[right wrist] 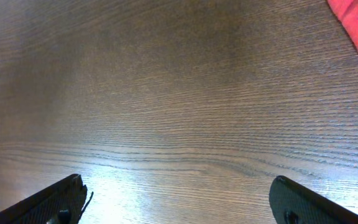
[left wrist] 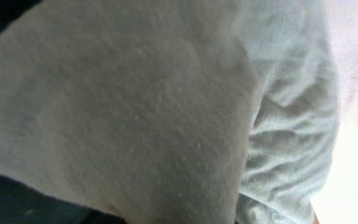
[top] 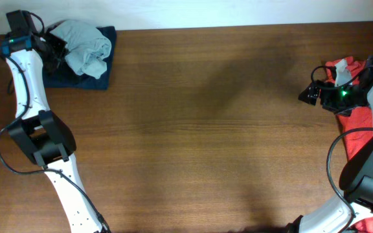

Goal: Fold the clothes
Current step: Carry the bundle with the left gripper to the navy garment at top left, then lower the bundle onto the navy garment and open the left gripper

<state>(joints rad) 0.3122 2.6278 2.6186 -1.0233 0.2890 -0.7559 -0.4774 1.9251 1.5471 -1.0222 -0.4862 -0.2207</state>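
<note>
The pale grey-blue T-shirt (top: pixel 88 46) is lying in a soft, crumpled heap at the far left corner of the brown wooden table (top: pixel 206 129). It is sitting on top of a dark navy garment (top: pixel 76 79), which is lying flatter under it and is peeking out at the near side and at the right side.

The left gripper (top: pixel 56 46) is reaching into the left side of that heap and is touching the cloth. Its wrist camera is looking straight at grey-blue cloth from very close, with a bit of the dark navy one showing at the bottom left. The cloth is hiding the fingers, but they are almost shut and are pinching some of it.

The red T-shirt (top: pixel 361 126) is lying at the right edge of the table, well apart from the other two clothes. A patch of white print (top: pixel 343 70) is showing on its far end. The right arm is hanging over the red shirt, and the right gripper (top: pixel 307 95) is pointing out past the shirt's left edge, over bare wood. Its two fingers (right wrist: pixel 58 202) are standing wide apart and are holding nothing. Only wood is showing between them, with a corner of red cloth off to the side.
</note>
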